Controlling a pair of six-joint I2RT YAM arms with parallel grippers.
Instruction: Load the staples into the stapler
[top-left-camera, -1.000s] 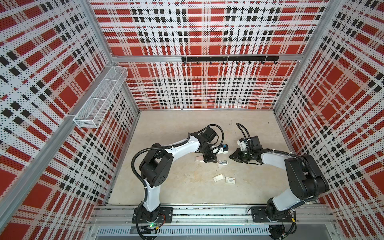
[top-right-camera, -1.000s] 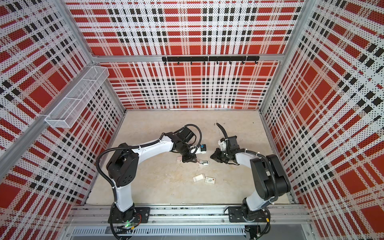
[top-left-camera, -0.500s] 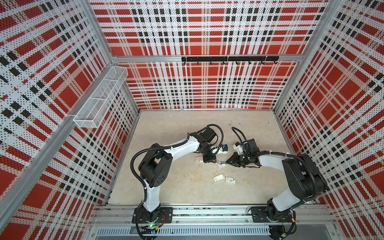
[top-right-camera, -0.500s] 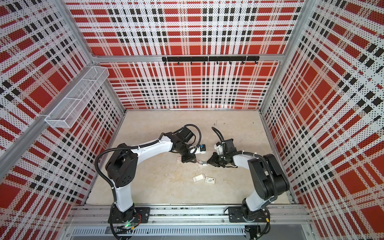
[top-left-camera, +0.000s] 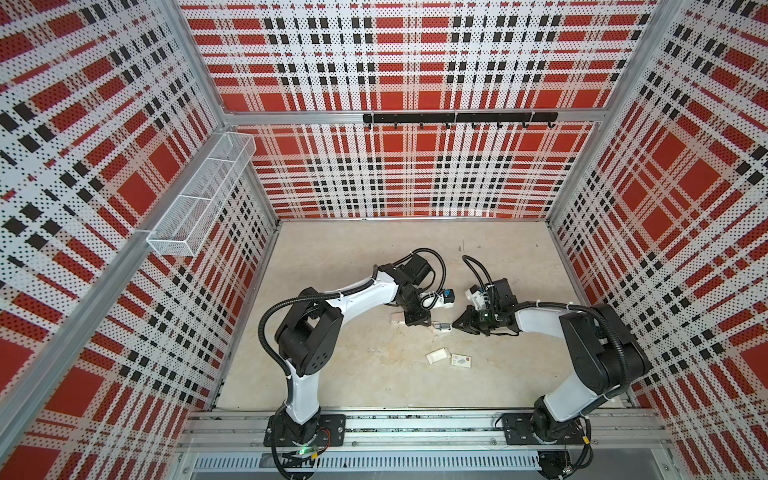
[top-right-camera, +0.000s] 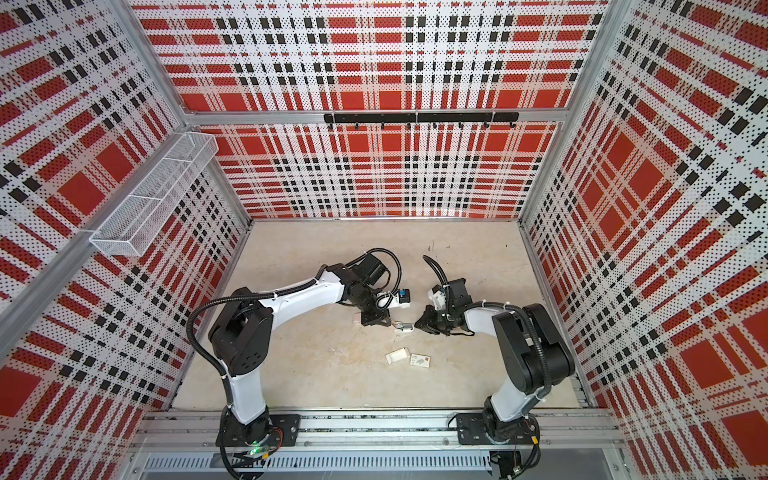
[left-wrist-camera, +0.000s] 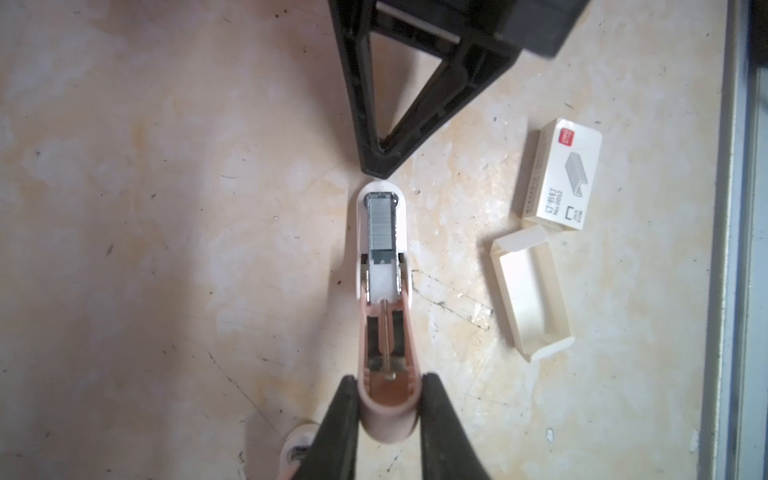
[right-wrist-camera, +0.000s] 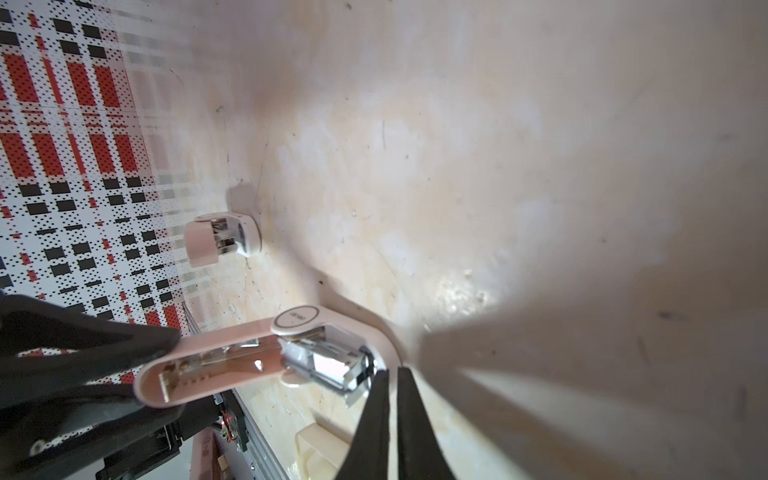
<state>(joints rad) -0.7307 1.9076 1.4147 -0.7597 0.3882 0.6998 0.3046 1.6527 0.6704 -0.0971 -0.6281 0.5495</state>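
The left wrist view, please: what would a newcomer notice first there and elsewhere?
In both top views, red plaid walls box in the arms. In the left wrist view, the opened pink stapler stands out, its lid end clamped by the left gripper, silvery staples lying in its channel. The shut right gripper sits just at its front end.

The stapler (top-right-camera: 404, 328) lay between the left gripper (top-right-camera: 379, 321) and right gripper (top-right-camera: 420, 325); nearer the front, a tray (top-right-camera: 396, 356) sat beside its sleeve (top-right-camera: 420, 360).
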